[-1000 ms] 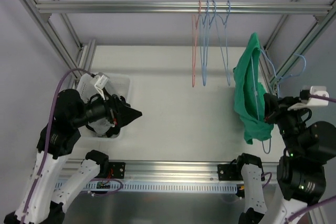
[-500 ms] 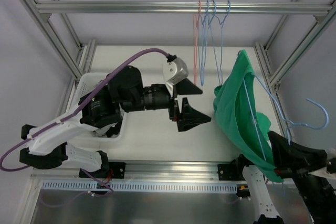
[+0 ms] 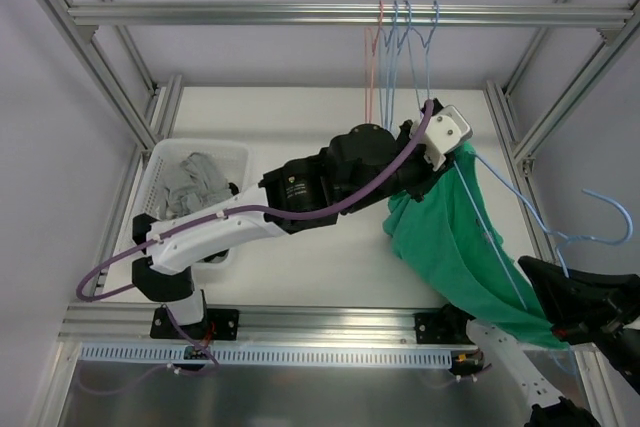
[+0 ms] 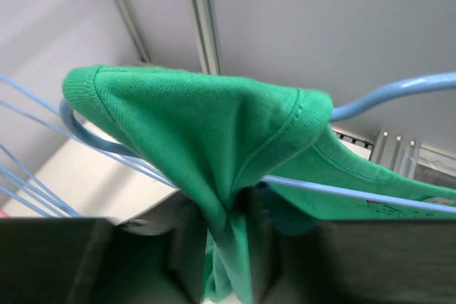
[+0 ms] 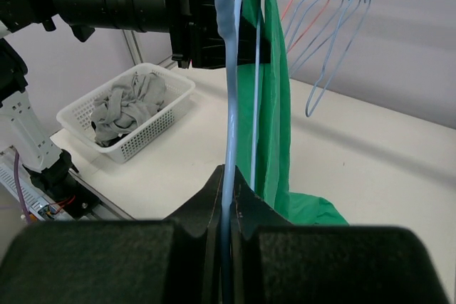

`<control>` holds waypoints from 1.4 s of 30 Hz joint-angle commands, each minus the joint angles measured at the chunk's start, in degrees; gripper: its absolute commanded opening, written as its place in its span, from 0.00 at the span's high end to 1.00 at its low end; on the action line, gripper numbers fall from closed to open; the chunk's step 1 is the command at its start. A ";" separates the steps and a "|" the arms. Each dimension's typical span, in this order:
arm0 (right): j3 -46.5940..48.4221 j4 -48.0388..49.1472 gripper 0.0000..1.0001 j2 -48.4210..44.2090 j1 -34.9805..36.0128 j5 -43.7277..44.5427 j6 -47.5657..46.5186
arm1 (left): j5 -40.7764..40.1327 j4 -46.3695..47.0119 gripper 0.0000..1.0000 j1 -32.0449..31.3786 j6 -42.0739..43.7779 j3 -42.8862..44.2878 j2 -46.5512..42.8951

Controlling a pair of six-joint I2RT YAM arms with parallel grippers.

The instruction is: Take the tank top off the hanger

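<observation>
Top external view: left arm swung from basket point(image 3: 165, 162) at left to tank top point(image 3: 450, 237), centre right. Left gripper point(image 4: 228, 247), wide a second ago, now pinches green strap fold at hanger point(image 5: 229, 105) shoulder. Right gripper point(image 5: 228, 183) clamps hanger neck, lower right. Strap likely ready to pull off.

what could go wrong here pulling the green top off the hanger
The left claw pinches only a narrow fold of the tank top; it may slip. The strap loops over the hanger end, so pulling could snag and tug it from the right claw. Spare hangers hang close by.
</observation>
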 commanded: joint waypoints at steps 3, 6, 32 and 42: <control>-1.26 2.80 1.00 2.13 3.45 4.59 -2.88 | -8.72 2.18 0.92 -2.21 2.81 -0.40 -3.74; -3.37 2.63 1.00 3.35 4.42 6.70 -4.02 | -12.06 2.18 1.00 -3.01 1.85 -4.09 -7.25; -17.50 31.39 1.00 8.38 12.07 -24.52 -4.66 | -40.73 -0.11 1.00 -2.84 -25.81 -41.87 -46.72; -51.52 97.42 1.00 5.20 12.25 -13.09 27.78 | -11.67 4.62 1.00 -2.84 -29.47 -56.82 -43.85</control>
